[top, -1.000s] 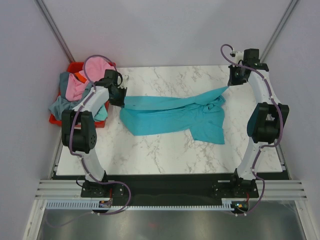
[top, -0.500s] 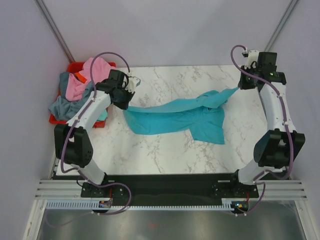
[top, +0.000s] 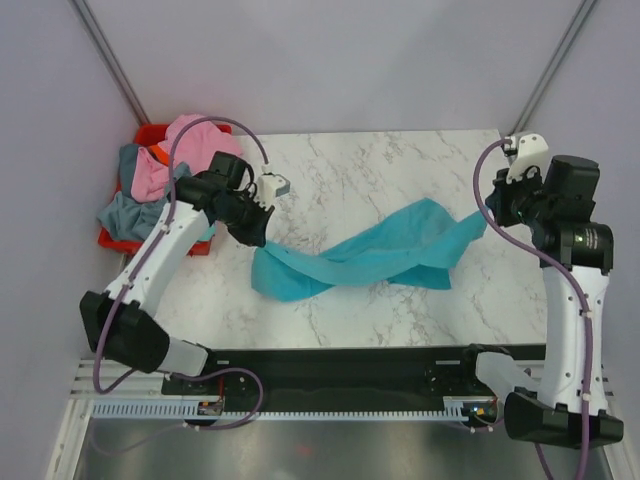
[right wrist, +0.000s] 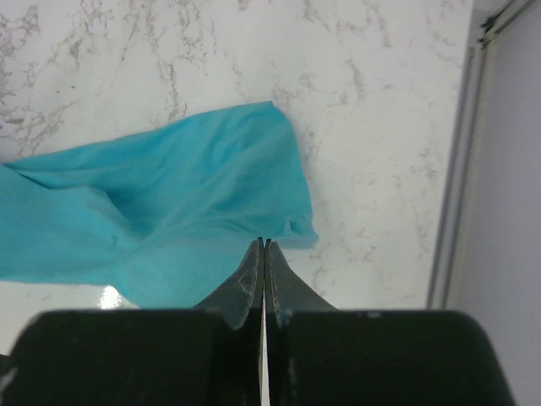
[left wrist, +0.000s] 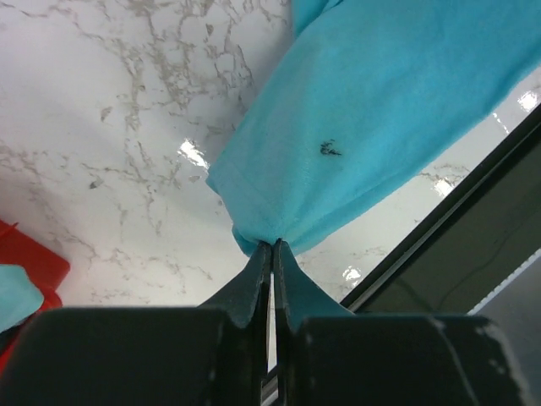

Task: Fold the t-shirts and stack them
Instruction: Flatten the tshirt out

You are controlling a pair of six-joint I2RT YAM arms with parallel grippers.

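Over the marble table [top: 400, 165], the bright teal t-shirt [top: 370, 255] hangs as a twisted band between both arms. Its middle sags low, and contact with the tabletop cannot be confirmed. Left gripper [left wrist: 272, 247]: jaws pressed together on a bunched corner of the cloth. Right gripper [right wrist: 264, 245]: jaws pinched together on the opposite hem. No fold made, no stack begun. The other t-shirts [top: 150, 180], pink and grey-blue among them, lie heaped in the red bin [top: 148, 131] at far left. Assessment: early stage, with spreading, folding and stacking all outstanding.
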